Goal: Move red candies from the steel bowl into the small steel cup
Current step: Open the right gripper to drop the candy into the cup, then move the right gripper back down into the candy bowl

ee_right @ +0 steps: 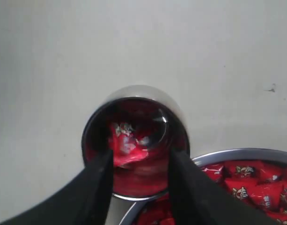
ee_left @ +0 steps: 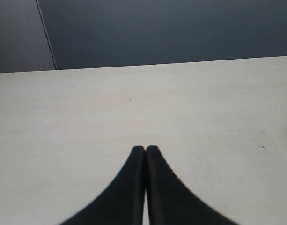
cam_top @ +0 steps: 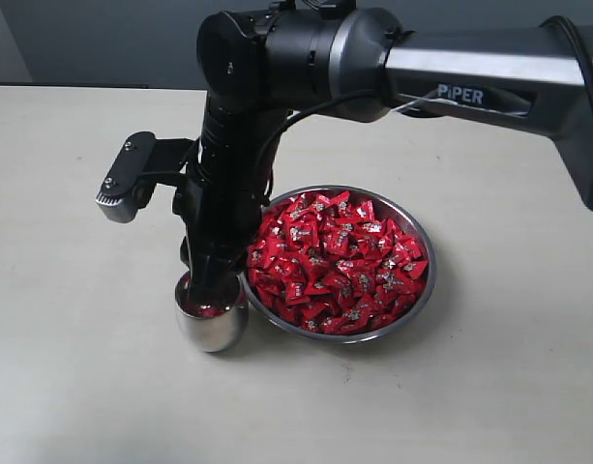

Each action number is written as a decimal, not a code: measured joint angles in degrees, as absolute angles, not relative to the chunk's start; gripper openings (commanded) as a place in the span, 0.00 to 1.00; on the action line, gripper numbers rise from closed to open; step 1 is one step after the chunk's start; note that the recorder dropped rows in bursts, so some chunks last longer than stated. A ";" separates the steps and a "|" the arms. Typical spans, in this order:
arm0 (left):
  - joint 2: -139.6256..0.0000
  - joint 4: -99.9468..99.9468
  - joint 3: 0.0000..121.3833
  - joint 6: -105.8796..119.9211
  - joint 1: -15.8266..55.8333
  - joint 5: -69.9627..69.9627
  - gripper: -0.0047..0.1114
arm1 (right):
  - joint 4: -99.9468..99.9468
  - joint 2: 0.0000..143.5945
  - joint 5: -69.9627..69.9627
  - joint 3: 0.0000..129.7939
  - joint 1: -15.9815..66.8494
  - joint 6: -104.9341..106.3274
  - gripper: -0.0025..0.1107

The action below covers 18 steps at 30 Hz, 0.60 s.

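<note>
The steel bowl point(cam_top: 346, 339) sits right of centre, heaped with red candies point(cam_top: 340, 261). Touching its left rim stands the small steel cup point(cam_top: 211, 329), its inside glowing red. My right gripper point(cam_top: 207, 288) points straight down into the cup's mouth. In the right wrist view this gripper point(ee_right: 139, 153) is open, its two fingers spread across the cup point(ee_right: 91, 126). One red candy point(ee_right: 124, 143) lies inside the cup beside one finger, and nothing is pinched between them. The bowl's rim point(ee_right: 237, 153) and candies point(ee_right: 255, 185) show beside the cup. My left gripper point(ee_left: 145, 149) is shut and empty over bare table.
The pale table point(cam_top: 74, 367) surrounds the bowl and the cup. The right arm's wrist camera point(cam_top: 127, 182) juts out to the left above the cup. A dark wall point(ee_left: 171, 28) lies beyond the table's far edge.
</note>
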<state>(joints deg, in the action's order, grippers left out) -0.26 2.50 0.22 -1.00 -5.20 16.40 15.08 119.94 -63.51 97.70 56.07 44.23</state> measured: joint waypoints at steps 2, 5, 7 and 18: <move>-0.26 2.50 0.22 -1.00 -5.20 16.40 0.04 | 15.00 119.94 -63.51 97.70 56.07 43.92 0.36; -0.26 2.50 0.22 -1.00 -5.20 16.40 0.04 | 14.87 119.94 -63.51 97.70 56.07 43.52 0.35; -0.26 2.50 0.22 -1.00 -5.20 16.40 0.04 | 14.32 119.94 -63.28 97.70 56.07 43.28 0.28; -0.26 2.50 0.22 -1.00 -5.20 16.40 0.04 | 0.50 118.54 -51.14 97.70 53.85 18.46 0.02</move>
